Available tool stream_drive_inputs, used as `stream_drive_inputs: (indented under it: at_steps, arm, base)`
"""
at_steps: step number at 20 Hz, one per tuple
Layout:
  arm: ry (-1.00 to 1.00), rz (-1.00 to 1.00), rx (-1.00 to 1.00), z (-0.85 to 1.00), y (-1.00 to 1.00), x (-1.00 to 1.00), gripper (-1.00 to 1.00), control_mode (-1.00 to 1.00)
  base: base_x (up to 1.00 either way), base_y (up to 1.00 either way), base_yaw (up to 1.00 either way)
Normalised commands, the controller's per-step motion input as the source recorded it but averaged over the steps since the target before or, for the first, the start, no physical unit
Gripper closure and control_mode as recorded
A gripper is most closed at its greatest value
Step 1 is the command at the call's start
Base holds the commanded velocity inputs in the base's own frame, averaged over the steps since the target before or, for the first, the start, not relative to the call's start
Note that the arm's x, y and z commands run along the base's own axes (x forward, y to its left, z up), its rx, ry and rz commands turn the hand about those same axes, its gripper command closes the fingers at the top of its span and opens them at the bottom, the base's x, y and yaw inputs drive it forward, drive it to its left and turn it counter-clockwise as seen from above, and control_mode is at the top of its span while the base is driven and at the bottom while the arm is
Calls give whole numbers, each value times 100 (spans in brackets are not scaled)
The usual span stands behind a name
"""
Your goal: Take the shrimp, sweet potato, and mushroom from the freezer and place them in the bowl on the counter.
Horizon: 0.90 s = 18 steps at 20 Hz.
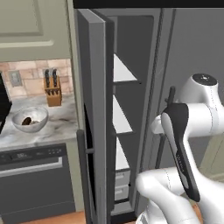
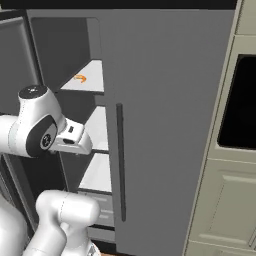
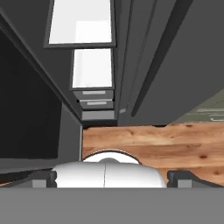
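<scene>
1. The freezer (image 2: 165, 125) is the biggest thing here: a tall dark grey appliance with its left door (image 1: 94, 113) swung out edge-on toward the base, so the white shelves (image 1: 122, 120) and low drawers (image 1: 122, 186) are open to reach. The shut right door carries a long vertical bar handle (image 2: 120, 160).
2. The arm stands folded in front of the opening, its wrist level with the middle shelves; I judge it is lining up to reach in.
3. The bench (image 1: 57, 127), pale marbled stone, runs left of the freezer over a dark dishwasher (image 1: 35, 183). It is well apart from the shelves, so each item needs a carry around the open door, which stands between the two.
4. The bowl (image 1: 29, 119) sits on the bench near the brick backsplash, with a dark brown lump (image 1: 27, 120) already inside; which food it is, I cannot tell.
5. A knife block (image 1: 53, 89) stands behind the bowl, clear of it.
6. The gripper (image 3: 109, 177) is spread wide and holds nothing; the hand view looks down the freezer front to the wooden floor (image 3: 153, 144).
7. The shrimp (image 2: 80, 78), a small curved orange piece, lies on the upper shelf, above the wrist. The half-open door edge narrows the approach.
</scene>
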Motion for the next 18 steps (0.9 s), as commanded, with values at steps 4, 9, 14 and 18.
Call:
stream_drive_inputs:
  at_steps: [4, 9, 14, 18]
  arm:
    - [0, 0, 0, 0, 0, 0, -100, 100]
    - [0, 0, 0, 0, 0, 0, -100, 100]
    - [0, 0, 0, 0, 0, 0, -100, 100]
    - [0, 0, 0, 0, 0, 0, -100, 100]
  base:
    - [32, 0, 8]
    - [43, -2, 6]
    - [51, -5, 12]
    - [48, -6, 12]
